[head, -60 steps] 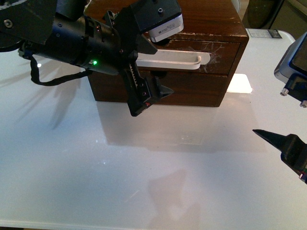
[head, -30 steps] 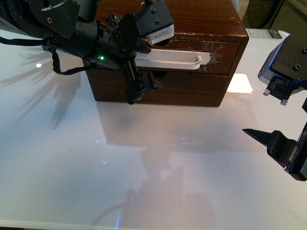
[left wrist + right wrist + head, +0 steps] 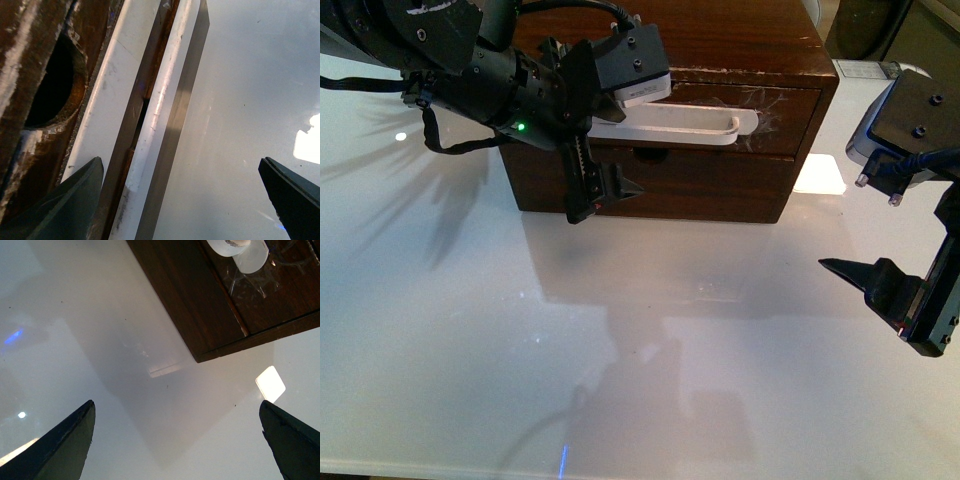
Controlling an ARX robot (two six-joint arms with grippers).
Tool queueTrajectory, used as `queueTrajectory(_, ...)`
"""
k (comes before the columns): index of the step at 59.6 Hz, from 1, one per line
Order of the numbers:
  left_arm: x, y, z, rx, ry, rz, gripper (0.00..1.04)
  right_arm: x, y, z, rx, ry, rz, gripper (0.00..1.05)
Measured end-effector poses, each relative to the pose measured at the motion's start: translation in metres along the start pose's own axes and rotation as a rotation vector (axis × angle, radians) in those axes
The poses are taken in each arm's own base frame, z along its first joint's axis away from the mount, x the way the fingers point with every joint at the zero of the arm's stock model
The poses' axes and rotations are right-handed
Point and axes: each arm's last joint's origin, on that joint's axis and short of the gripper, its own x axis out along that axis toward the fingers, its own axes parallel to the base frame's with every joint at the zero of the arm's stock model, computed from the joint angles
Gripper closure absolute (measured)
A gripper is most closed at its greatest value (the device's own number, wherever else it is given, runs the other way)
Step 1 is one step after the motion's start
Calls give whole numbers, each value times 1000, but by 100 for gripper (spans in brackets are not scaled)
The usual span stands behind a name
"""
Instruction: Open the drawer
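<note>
A glossy white table [image 3: 640,400] holds a cabinet [image 3: 740,30] at twelve o'clock. The left gripper [image 3: 180,165] masks one end of the drawer [image 3: 780,105]. It and the right gripper [image 3: 176,406] gape empty.

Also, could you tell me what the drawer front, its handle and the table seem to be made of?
The drawer looks like dark stained wood, worn, with whitish scratches. Its handle seems smooth white plastic or painted metal. The table looks glossy white, maybe glass or laminate, given its mirror-like reflections.

Glossy white table [image 3: 470,380], dark wooden drawer chest [image 3: 740,40] standing on it
</note>
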Motion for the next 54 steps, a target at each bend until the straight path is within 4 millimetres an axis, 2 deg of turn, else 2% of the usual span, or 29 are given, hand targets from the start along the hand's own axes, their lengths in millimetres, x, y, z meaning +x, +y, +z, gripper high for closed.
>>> queueTrajectory(17, 2, 3, -5, 36, 37, -23, 8, 20, -14, 6, -54, 2, 7, 9)
queueTrajectory(34, 1, 4, -5, 45, 49, -29, 8, 54, -31, 31, -158, -39, 27, 9)
queueTrajectory(54, 2, 4, -5, 60, 50, -31, 8, 76, -37, 55, -234, -93, 50, 9)
